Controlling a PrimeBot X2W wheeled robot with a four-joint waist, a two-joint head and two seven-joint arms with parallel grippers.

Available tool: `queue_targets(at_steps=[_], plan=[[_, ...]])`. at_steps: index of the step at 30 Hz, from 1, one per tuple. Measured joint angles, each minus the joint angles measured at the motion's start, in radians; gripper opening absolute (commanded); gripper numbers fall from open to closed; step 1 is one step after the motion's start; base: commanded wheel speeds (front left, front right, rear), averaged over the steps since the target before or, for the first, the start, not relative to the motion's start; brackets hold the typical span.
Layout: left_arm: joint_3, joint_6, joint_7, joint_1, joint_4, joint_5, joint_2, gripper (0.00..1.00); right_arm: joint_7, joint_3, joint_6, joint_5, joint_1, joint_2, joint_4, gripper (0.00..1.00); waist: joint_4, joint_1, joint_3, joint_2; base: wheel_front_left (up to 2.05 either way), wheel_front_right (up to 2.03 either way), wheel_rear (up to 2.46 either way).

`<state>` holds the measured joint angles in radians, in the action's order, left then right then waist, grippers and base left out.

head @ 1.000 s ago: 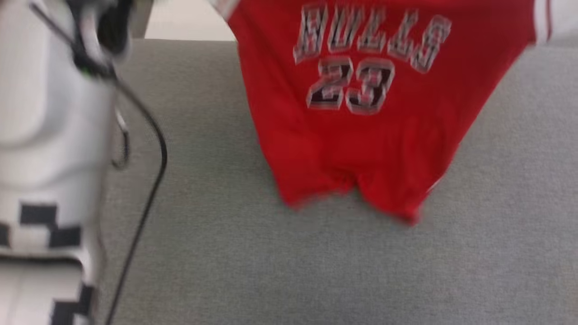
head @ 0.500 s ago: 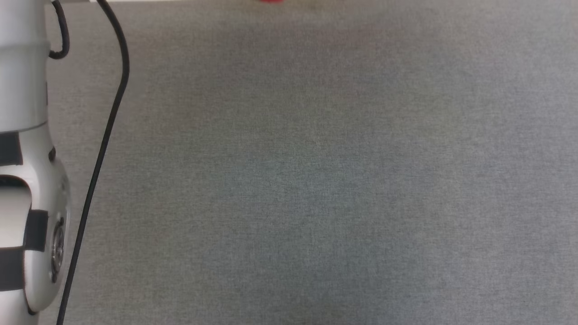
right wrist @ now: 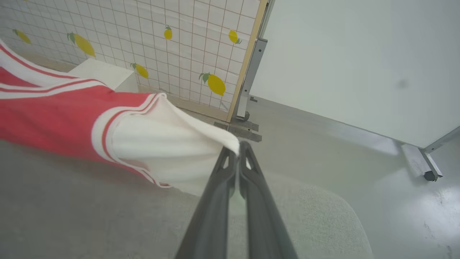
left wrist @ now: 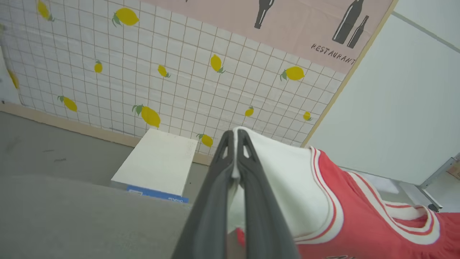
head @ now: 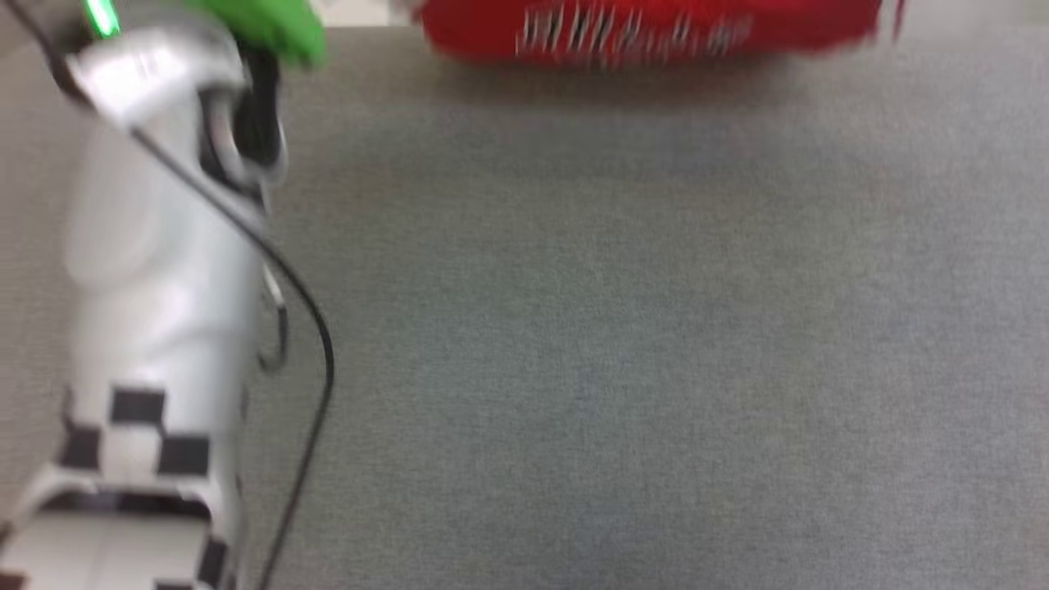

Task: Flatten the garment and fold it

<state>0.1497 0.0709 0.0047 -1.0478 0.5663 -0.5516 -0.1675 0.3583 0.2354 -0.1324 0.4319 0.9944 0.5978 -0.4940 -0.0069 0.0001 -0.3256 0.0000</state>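
Both clamped on the shirt: left gripper and right gripper.
Left gripper's 2 dark fingers press together, white sleeve cloth caught between the tips; right gripper's 2 fingers likewise closed, tips nipping a white sleeve edge; pale left forearm rises at the head view's left, blurred, black checks near its base; black cable hangs beside it.
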Motion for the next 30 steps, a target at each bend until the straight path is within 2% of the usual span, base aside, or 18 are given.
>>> queue_targets(at_steps=[6, 10, 17, 24, 28, 30], plan=[[-0.006, -0.044, -0.008, 0.319, -0.053, -0.077, 0.041, 0.0, -0.026, -0.022, 0.0, 0.086, -0.308, -0.003, 0.079, 0.0, 0.023, -0.0002, 0.082, 0.0, 0.0, 0.0, 0.0], [-0.029, -0.052, -0.016, 0.543, -0.122, -0.164, 0.076, 0.0, -0.046, -0.086, 0.0, 0.104, -0.523, -0.044, 0.129, 0.0, 0.036, -0.0001, 0.138, 0.0, 0.0, 0.0, 0.0], [-0.038, -0.036, 0.011, 0.874, -0.232, -0.252, 0.096, 0.0, -0.067, -0.283, 0.0, 0.078, -0.822, -0.168, 0.164, 0.0, 0.046, -0.0002, 0.225, 0.0001, 0.0, 0.0, 0.0], [-0.068, 0.039, 0.09, 1.076, -0.327, -0.281, 0.054, 0.0, -0.01, -0.443, 0.0, 0.005, -1.012, -0.26, 0.28, 0.0, 0.042, -0.0002, 0.291, 0.0, 0.0, 0.0, 0.0], [-0.041, 0.092, 0.132, 1.149, -0.368, -0.221, -0.002, 0.0, 0.064, -0.478, 0.0, -0.032, -1.097, -0.284, 0.372, 0.0, 0.027, -0.0002, 0.307, 0.0, 0.0, 0.0, 0.0], [0.001, 0.13, 0.147, 1.165, -0.377, -0.137, -0.042, 0.0, 0.093, -0.48, 0.0, -0.063, -1.123, -0.282, 0.416, 0.0, 0.021, -0.0002, 0.313, 0.0, 0.0, 0.0, 0.0]])
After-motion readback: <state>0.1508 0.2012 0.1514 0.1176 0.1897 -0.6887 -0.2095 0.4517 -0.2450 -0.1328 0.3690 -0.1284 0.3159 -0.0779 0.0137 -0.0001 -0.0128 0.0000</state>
